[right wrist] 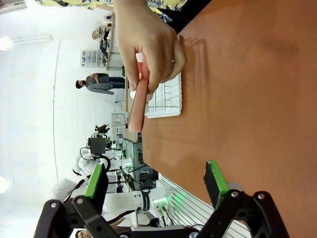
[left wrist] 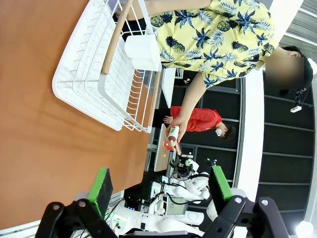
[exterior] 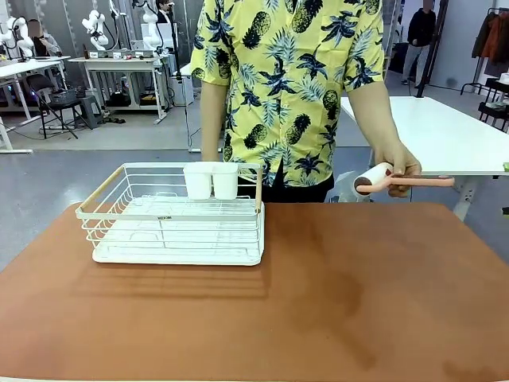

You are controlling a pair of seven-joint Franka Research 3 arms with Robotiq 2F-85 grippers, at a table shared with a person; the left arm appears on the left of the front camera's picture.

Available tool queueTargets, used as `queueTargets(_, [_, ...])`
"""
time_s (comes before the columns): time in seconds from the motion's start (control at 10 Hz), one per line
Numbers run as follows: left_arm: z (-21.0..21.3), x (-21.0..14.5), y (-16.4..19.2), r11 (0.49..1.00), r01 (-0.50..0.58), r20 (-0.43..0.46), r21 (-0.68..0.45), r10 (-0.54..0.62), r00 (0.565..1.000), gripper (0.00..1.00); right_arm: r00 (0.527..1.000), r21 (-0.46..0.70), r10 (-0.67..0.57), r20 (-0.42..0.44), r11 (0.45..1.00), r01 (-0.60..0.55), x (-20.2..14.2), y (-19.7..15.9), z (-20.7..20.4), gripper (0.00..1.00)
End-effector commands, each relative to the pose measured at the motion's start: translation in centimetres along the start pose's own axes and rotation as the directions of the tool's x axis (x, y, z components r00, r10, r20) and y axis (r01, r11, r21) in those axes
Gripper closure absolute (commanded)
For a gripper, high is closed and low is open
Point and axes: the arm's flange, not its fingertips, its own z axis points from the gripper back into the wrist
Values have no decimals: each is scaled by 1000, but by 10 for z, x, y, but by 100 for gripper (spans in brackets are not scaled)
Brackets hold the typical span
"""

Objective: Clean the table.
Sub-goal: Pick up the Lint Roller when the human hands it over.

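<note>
Desk came first to the eye: the reddish-brown desk ran wide across the room, its top bare apart from a white wire dish rack on its left part, towards the far edge. Behind that edge stood a person in a yellow pineapple shirt. The robot's left hand hung off to the side, fingers apart with nothing between them. The robot's right hand hovered off to the other side, likewise spread wide and empty. The person's hand held a lint roller by its pink handle, just beyond the desk's far right edge. Two white holders sat side by side at the rack's back rail. To my mind the cleaning had not begun, and this looked like the handover of the tool. Next, the right hand would need to reach for the pink handle, set its fingers across the free end and close there, clear of the person's fingers.
</note>
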Motion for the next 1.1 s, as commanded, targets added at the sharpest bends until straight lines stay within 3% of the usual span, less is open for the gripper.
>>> queueTargets(0.0, [3, -2, 1, 1000, 7, -7, -14, -7, 1000, 0, 1000, 10, 2, 1, 1000, -2, 0, 2, 0, 0])
queueTargets(0.1, [3, -2, 1, 1000, 7, -7, -14, -7, 1000, 0, 1000, 0, 0, 0, 1000, 0, 0, 0, 0, 0])
queueTargets(0.6, [3, -2, 1, 1000, 7, -7, -14, -7, 1000, 0, 974, -154, -175, 142, 968, 197, -21, 97, -61, 0])
queueTargets(1.0, [3, -2, 1, 1000, 7, -7, -14, -7, 1000, 0, 965, -218, -214, 149, 945, 243, -14, 104, -114, 0])
